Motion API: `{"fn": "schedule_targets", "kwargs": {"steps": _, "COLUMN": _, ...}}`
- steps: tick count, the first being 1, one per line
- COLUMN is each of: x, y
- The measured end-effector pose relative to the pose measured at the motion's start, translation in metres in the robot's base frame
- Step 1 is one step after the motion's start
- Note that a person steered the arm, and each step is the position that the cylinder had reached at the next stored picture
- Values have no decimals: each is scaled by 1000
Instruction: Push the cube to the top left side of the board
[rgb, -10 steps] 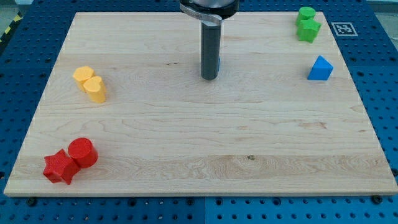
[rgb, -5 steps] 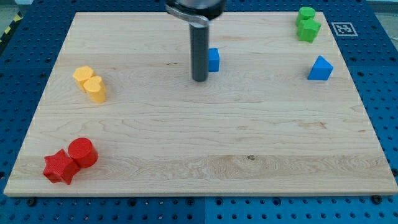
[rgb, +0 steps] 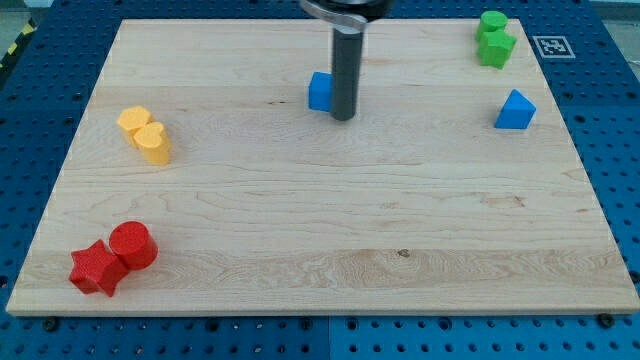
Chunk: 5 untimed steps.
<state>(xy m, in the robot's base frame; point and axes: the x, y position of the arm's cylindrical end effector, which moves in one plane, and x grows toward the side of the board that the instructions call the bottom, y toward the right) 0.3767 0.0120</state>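
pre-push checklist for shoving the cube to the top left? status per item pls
1. My tip on the cube's right side, so a push sends it left: ok.
2. Tip touching the blue cube: cannot tell; the rod overlaps its right edge in this view.
3. Path from cube to the board's top left corner free of blocks: ok.
4. Yellow blocks out of the lane: ok, they sit lower, near the left edge.
5. Blue triangular block and green blocks out of the way: ok, far right.
6. Cube already at top left: not ok, it is near top centre.
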Motion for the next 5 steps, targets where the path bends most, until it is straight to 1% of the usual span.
{"fn": "schedule_targets", "kwargs": {"steps": 2, "x": -8, "y": 13}}
{"fn": "schedule_targets", "kwargs": {"steps": 4, "x": -38, "y": -22}}
{"fn": "schedule_targets", "kwargs": {"steps": 5, "x": -41, "y": -55}}
